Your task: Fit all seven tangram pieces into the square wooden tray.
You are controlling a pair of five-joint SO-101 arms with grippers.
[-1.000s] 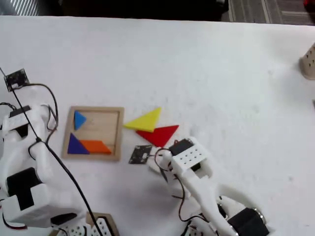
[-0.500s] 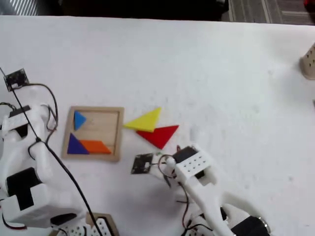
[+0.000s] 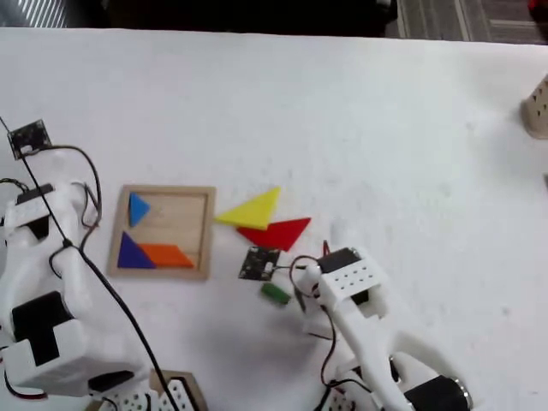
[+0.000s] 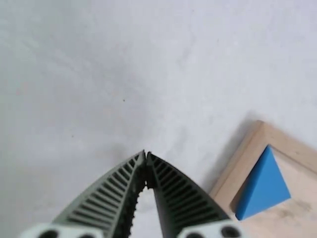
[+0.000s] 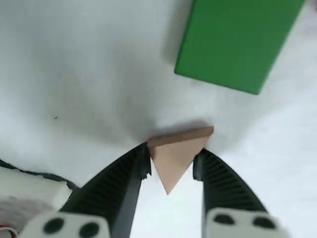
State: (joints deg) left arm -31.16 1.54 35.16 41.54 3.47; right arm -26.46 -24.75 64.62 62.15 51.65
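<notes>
No writing, number or sign can be read anywhere. The tray is plain, unmarked wood.

Robotics lab bench, wired and working

A white plastic-shelled arm and its twin sit on a white-covered surface. Loose black cables trail over it and bare circuit boards lie in the open, the marks of a robotics lab.

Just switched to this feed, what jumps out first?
The right gripper pinches a small tan triangle, with a green block lying just beyond it. A yellow triangle and a red triangle sit beside the tray, which holds a blue piece, a purple piece and an orange piece.
</notes>
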